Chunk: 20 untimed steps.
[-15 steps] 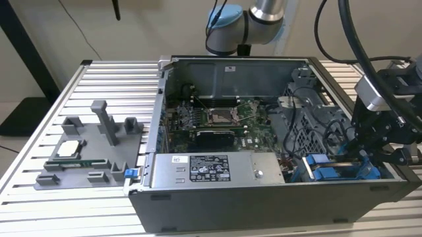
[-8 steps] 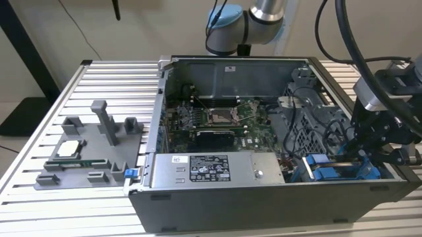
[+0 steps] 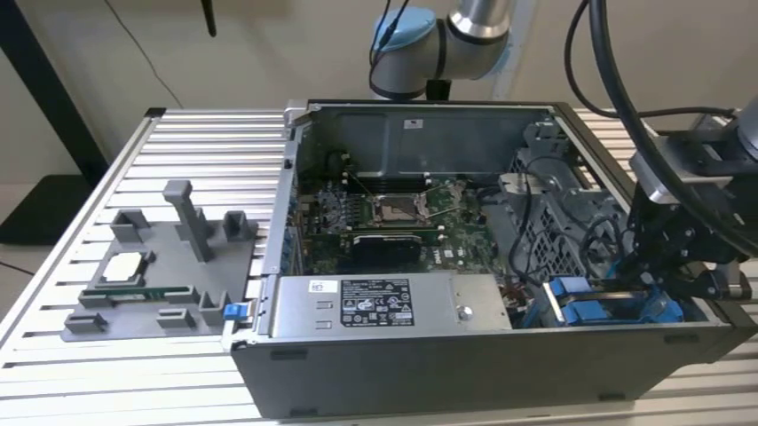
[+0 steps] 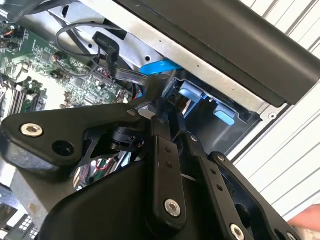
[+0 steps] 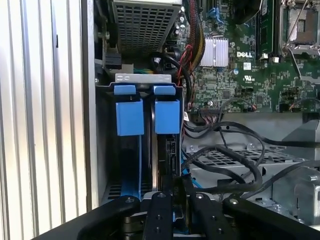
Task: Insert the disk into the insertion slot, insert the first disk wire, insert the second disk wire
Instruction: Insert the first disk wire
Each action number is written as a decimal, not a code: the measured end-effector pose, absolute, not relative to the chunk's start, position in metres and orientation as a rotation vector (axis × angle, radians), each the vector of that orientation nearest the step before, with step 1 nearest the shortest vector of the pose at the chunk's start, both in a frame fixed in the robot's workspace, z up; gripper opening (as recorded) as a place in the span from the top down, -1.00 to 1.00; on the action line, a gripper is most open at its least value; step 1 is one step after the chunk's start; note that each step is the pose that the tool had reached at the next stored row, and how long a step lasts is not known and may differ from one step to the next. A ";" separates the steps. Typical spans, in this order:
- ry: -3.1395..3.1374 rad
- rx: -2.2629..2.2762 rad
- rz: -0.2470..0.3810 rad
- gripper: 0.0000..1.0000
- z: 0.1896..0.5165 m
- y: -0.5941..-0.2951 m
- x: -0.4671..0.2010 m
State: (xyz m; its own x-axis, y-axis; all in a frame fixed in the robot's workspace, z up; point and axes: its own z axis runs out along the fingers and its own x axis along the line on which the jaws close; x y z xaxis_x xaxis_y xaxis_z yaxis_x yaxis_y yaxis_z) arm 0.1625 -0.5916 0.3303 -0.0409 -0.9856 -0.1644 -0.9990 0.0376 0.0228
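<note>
Ribbed aluminium desk [image 3: 177, 124] under a pale wall, and the big item on it is the open computer case [image 3: 474, 373], sitting at the desk's near edge toward the exterior view's right. The arm [image 3: 474, 27] loops over from the far edge. At the case's near wall lies the grey power-supply box [image 3: 379, 306]; toward the desk's edge on the exterior view's left sits a grey parts fixture [image 3: 166, 266].

Now down into the case's near corner, at the exterior view's right: there's the insertion slot [image 5: 165, 90], blue tab at its mouth, and the disk [image 5: 168, 152] looks seated inside it, dark back edge facing out. I'd call step one done.

The tool [image 5: 176, 195] hangs right over that back edge, very close. Clenched or released? Clenched, and something dark sits right at its tip. Black wires [image 5: 225, 155] loop loose across the cage beside it, none visibly plugged into the disk, so both wire steps look unfinished.
</note>
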 end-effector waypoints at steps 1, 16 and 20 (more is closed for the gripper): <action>2.186 -2.100 0.200 1.00 0.330 -0.592 0.162; 2.190 -2.101 0.202 -1.00 0.365 -0.592 0.162; 2.195 -2.105 0.195 -1.00 0.367 -0.591 0.162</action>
